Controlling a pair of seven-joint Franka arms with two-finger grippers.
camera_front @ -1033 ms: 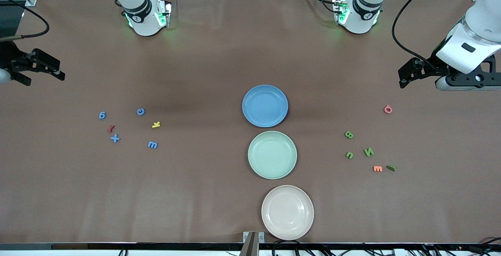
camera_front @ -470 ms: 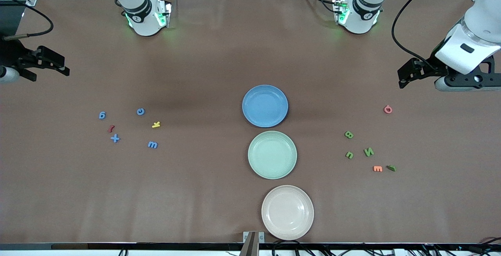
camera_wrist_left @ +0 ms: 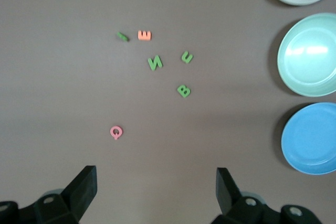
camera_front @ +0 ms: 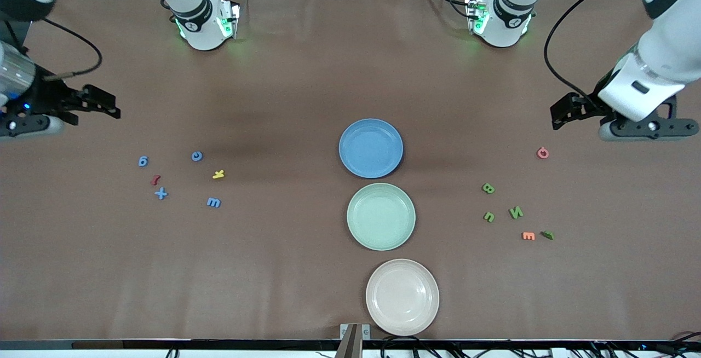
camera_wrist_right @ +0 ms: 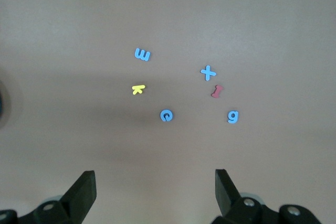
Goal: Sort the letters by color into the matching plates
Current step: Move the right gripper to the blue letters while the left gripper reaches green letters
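- Front view: blue letters [camera_front: 178, 177] lie at nine o'clock of the blue plate [camera_front: 371, 148], under the spread, empty right pincer [camera_front: 101, 105].
- Green letters [camera_front: 512, 213] lie at three o'clock of the green plate [camera_front: 380, 216], near the spread left pincer [camera_front: 567, 110]; each arm seems positioned to serve its own cluster.

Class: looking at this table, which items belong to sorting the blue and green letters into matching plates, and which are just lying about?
Belongs to the job:
- four blue letters
- four green letters
- blue plate
- mint green plate

Just lying about:
- cream-white plate
- yellow k
- red piece
- orange E
- pink Q
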